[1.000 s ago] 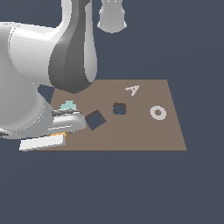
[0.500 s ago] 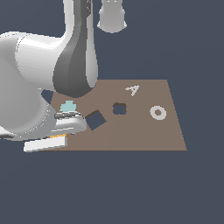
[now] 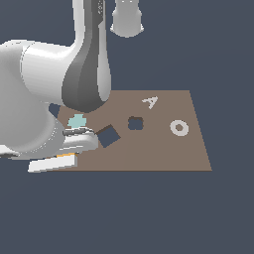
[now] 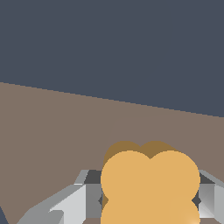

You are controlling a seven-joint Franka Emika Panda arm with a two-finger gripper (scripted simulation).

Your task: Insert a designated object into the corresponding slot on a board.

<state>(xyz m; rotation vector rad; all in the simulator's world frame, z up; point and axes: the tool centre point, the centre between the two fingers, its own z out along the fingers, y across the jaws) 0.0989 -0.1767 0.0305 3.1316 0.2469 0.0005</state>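
Lower left of exterior view, arm hides most of gripper (image 3: 74, 141); wrist view crops orange clover piece (image 4: 148, 183), pinched between fingers (image 4: 70, 205) over board (image 3: 163, 154).

No brand, number or printed label is showing anywhere. The only letter-like marks are lying on the board (image 3: 163, 149), well away from the gripper: a white shape reading as "A" (image 3: 150, 102) and a white ring reading as "O" (image 3: 179, 127).
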